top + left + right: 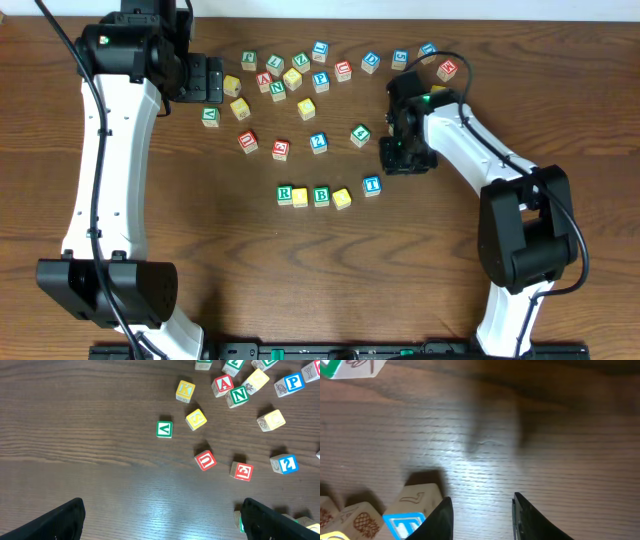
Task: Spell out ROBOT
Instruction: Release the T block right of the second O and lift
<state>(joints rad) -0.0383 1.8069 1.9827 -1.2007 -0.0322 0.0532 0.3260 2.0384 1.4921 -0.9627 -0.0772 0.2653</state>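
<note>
Five cubes lie in a row at mid-table: green R [285, 193], a yellow cube [300, 197], green B [321, 196], a second yellow cube [342, 199] and the blue T [371, 186], which sits slightly higher than the others. My right gripper [390, 162] hovers just right of the T. In the right wrist view, the right gripper [482, 502] has its jaws a little apart over bare wood, with the blue T cube [407, 515] outside its left finger. My left gripper [212, 78] stays at the back left. The left gripper [162, 525] is wide open and holds nothing.
Several loose cubes are scattered across the back of the table [300, 80]. Among them are a red A [222, 384], a green N [239, 395], a green V [164, 429] and a red U [205, 460]. A green cube [360, 134] lies just left of the right arm.
</note>
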